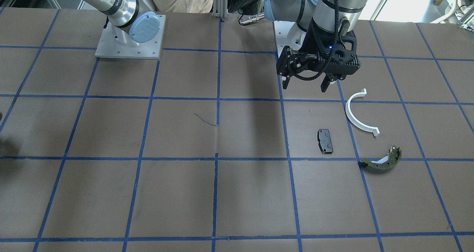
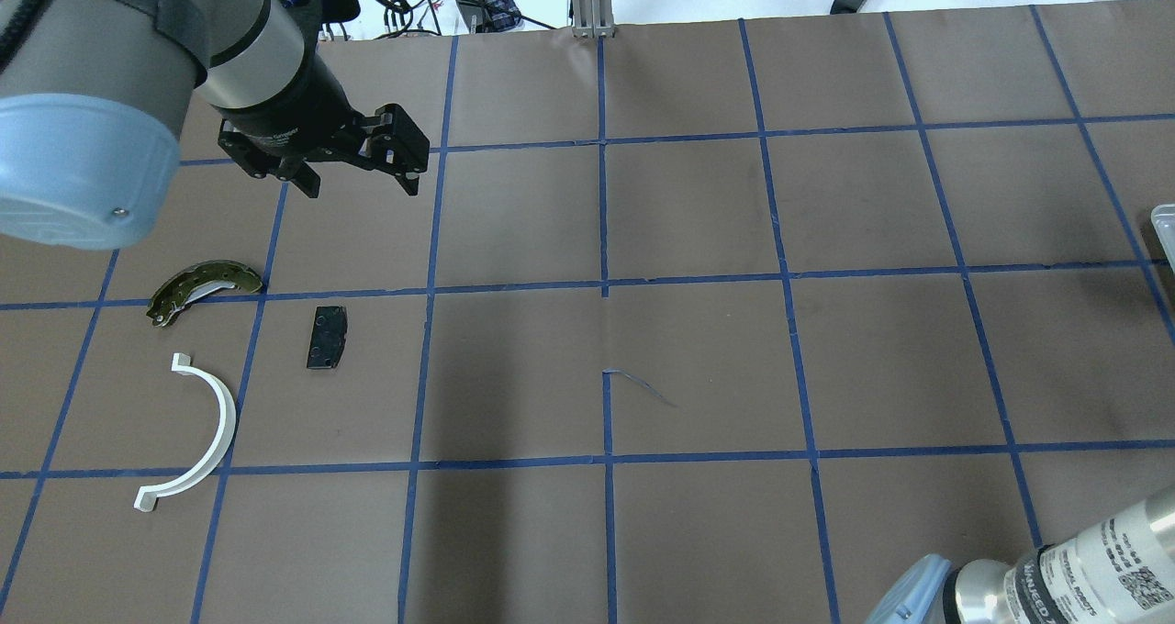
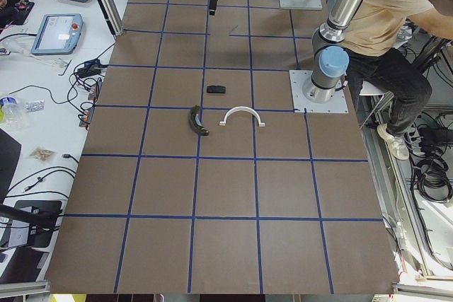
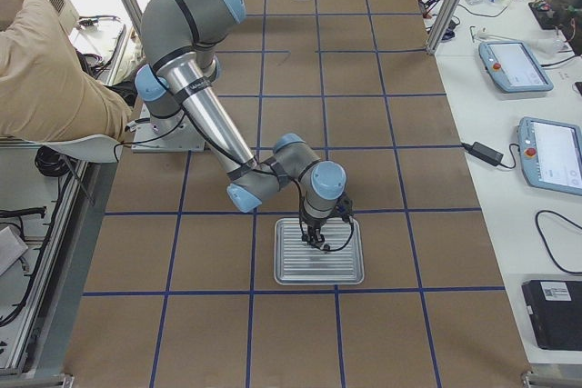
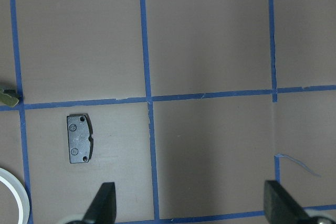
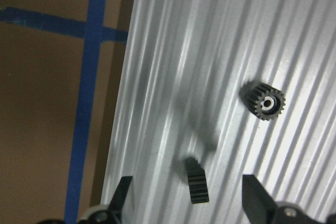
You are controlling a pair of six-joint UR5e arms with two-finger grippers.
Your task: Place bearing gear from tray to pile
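The bearing gear (image 6: 266,103), black with a white centre, stands on the ribbed metal tray (image 6: 210,51). A second black gear (image 6: 195,180) lies on its side between my right gripper's fingers. My right gripper (image 6: 187,187) is open just above the tray (image 4: 318,265). The pile lies far off: a black pad (image 2: 326,337), a white half-ring (image 2: 207,431) and an olive brake shoe (image 2: 204,286). My left gripper (image 2: 358,183) is open and empty, above the table beside the pile; the pad (image 5: 79,138) shows in its wrist view.
A person in beige (image 4: 55,70) sits behind the robot's bases. A loose bit of blue tape (image 2: 643,387) curls up mid-table. Tablets and cables lie on the side bench (image 4: 523,70). The tray's corner (image 2: 1164,229) shows at the overhead view's right edge.
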